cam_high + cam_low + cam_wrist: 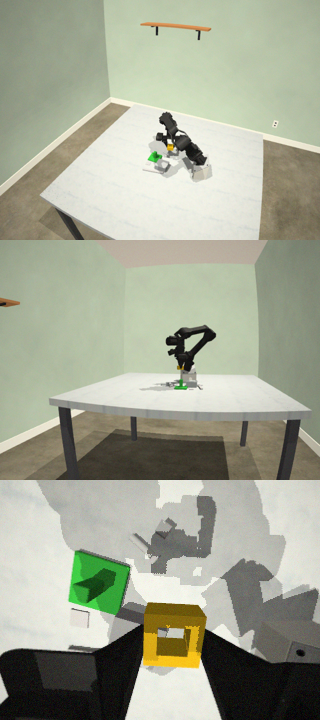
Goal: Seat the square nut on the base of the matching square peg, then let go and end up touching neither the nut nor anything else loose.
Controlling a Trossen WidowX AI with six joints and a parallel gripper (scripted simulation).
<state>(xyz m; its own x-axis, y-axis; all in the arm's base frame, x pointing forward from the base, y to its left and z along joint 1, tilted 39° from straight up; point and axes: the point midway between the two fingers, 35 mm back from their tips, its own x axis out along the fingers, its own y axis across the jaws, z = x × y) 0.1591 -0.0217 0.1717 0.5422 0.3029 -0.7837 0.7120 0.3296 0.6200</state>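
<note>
Square nut [174, 641] sits clamped between the jaws, above the table [30, 525].
</note>
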